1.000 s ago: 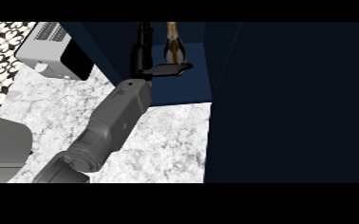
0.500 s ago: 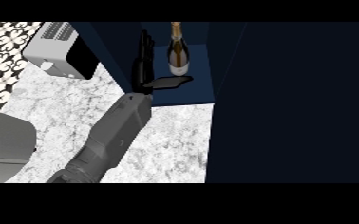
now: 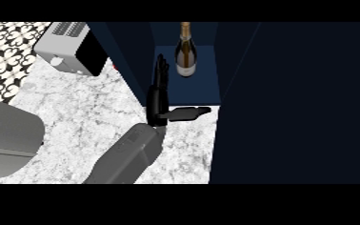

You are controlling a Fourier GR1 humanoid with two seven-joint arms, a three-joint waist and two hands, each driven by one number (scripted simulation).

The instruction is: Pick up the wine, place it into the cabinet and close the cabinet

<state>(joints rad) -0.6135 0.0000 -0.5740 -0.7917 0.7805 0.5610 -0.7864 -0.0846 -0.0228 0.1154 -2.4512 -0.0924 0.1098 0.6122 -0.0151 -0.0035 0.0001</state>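
Observation:
The wine bottle [image 3: 185, 52], dark with a gold neck and a pale label, stands upright inside the open navy cabinet [image 3: 190, 88], towards its back. My left hand [image 3: 158, 95] is in front of it at the cabinet's left wall. Its fingers are straight and point into the cabinet, and its thumb [image 3: 186, 113] sticks out to the right over the cabinet floor's front edge. The hand is open, holds nothing, and is clear of the bottle. My right hand does not show.
The cabinet's dark door [image 3: 288, 105] stands open and fills the right side. A silver and black toaster [image 3: 67, 47] sits at the back left on the marble counter [image 3: 84, 109]. A grey object stands at the left edge.
My left hand has drawn back towards me, its fingers still straight. The bottle stays standing in the cabinet.

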